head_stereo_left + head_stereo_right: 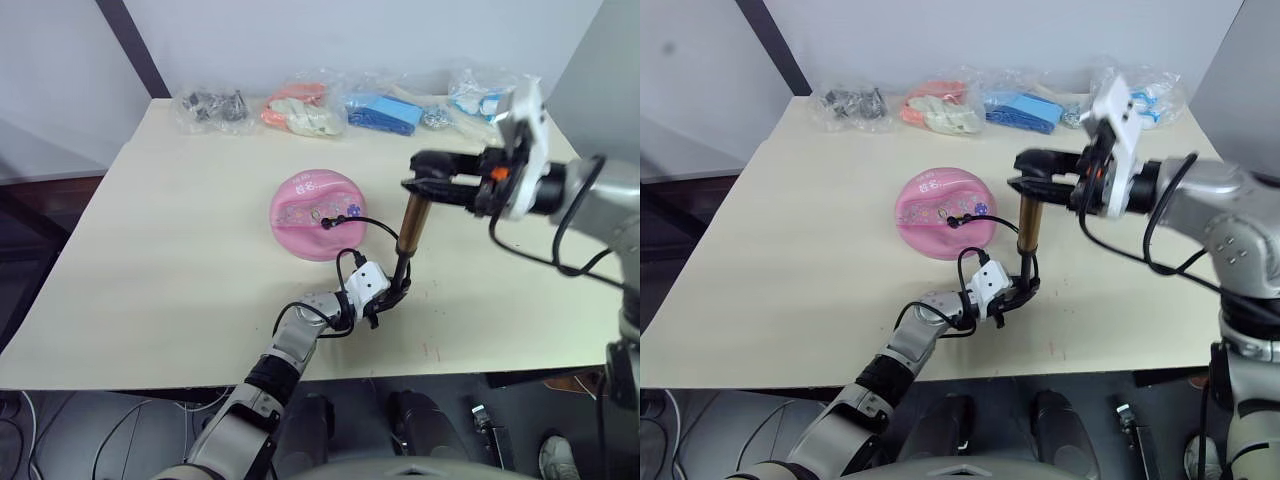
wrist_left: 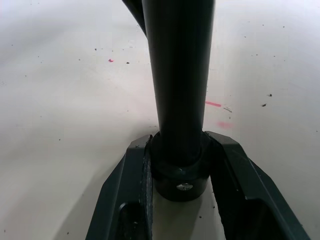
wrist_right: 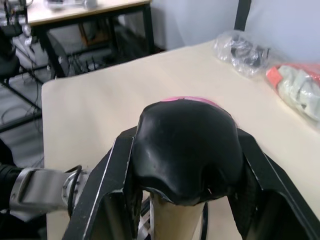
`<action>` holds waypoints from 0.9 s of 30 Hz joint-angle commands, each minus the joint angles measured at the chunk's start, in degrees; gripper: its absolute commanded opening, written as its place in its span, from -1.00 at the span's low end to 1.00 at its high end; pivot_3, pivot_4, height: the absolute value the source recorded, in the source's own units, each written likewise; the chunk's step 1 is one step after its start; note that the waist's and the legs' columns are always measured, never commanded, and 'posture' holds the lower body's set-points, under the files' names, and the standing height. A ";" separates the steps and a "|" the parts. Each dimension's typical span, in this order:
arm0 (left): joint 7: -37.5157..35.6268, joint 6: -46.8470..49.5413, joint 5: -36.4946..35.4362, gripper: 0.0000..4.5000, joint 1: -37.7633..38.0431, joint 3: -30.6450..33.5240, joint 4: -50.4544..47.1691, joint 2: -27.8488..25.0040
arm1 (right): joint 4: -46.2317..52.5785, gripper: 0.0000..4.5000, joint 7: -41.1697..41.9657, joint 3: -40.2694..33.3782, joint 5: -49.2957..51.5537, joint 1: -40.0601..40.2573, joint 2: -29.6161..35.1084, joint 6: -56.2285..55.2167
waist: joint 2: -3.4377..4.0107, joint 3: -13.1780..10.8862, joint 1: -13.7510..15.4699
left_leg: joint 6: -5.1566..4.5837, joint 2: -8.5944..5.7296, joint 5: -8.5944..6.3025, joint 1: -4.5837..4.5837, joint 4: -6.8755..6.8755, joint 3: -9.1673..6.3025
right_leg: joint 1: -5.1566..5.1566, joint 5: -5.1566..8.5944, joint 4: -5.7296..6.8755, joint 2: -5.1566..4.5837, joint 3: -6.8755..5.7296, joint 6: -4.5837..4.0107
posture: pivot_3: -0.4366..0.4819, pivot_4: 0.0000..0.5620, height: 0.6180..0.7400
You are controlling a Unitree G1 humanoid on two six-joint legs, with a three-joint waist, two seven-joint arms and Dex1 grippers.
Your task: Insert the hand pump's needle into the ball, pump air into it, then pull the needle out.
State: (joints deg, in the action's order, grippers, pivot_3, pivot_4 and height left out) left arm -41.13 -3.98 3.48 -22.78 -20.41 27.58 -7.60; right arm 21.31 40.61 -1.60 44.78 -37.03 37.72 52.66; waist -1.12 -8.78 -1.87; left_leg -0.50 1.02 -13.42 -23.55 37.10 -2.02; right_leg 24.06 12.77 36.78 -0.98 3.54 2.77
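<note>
Both arms are built of silver-grey metal segments with black joints. The left arm's forearm carries looping black cables, and a white box-shaped camera housing sits at its wrist, just behind the left gripper (image 1: 397, 291) with its two black fingers (image 2: 127, 200). The right arm is bulkier, grey, with a thick black cable arching off the wrist, a white block on top and a small orange mark, perhaps a button. The right gripper (image 1: 418, 185) is black too.

Pink ball (image 1: 317, 213) with small colourful prints; gold-bronze hand pump (image 1: 411, 227) with black ends and hose; cream table (image 1: 170, 250); bagged items in orange-pink (image 1: 300, 106) and blue (image 1: 382, 112)
</note>
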 commanded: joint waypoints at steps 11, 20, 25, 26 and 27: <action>-0.91 4.61 1.20 -0.51 3.53 -1.32 -0.62 -1.76 | -14.84 -0.27 1.88 17.73 -20.47 17.51 -8.04 -17.68 | -0.41 1.13 -0.64 | -0.01 0.24 -0.02 1.64 -0.55 0.22 | -1.09 0.44 0.03 0.25 0.21 -0.21 | -0.05 -0.47 1.00; -0.60 4.53 1.29 -0.51 3.62 -1.14 0.18 -2.06 | -3.32 -0.27 1.20 3.05 -8.57 5.21 -3.15 -5.88 | -0.27 0.85 -0.42 | -0.01 0.22 -0.02 1.58 -0.66 0.09 | -1.07 0.51 0.01 0.20 0.10 -0.34 | -0.05 -0.47 1.00; -0.55 3.96 1.33 -0.51 3.13 -1.19 1.23 -2.03 | -0.74 -0.27 0.36 -5.68 0.31 -6.65 2.12 3.10 | 0.17 0.32 -0.24 | -0.01 0.12 -0.01 0.81 -0.55 0.07 | -0.43 0.29 0.06 0.14 0.10 -0.13 | -0.05 -0.47 1.00; -0.56 3.81 1.34 -0.51 3.03 -1.17 1.47 -2.02 | -0.94 -0.27 -0.09 -7.22 2.10 -9.09 3.10 4.77 | 0.19 0.28 -0.19 | -0.01 0.09 -0.01 0.78 -0.54 0.07 | -0.41 0.23 0.05 0.11 0.09 -0.21 | -0.05 -0.47 1.00; -0.58 3.70 1.35 -0.51 2.98 -1.17 1.62 -2.01 | -1.16 -0.27 -0.32 -8.23 3.32 -10.97 4.00 6.02 | 0.17 0.25 -0.10 | -0.01 0.07 -0.01 0.76 -0.54 0.08 | -0.37 0.21 0.06 0.08 0.10 -0.24 | -0.05 -0.47 1.00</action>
State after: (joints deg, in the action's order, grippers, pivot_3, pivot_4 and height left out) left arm -41.50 -1.76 3.05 -21.76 -20.46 25.58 -8.51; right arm 17.88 41.75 -3.40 45.52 -44.32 40.07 57.93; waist -0.95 -8.54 -1.97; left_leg -0.51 1.07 -13.43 -22.82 36.56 -1.97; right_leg 23.69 12.99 36.83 -0.91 3.61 2.53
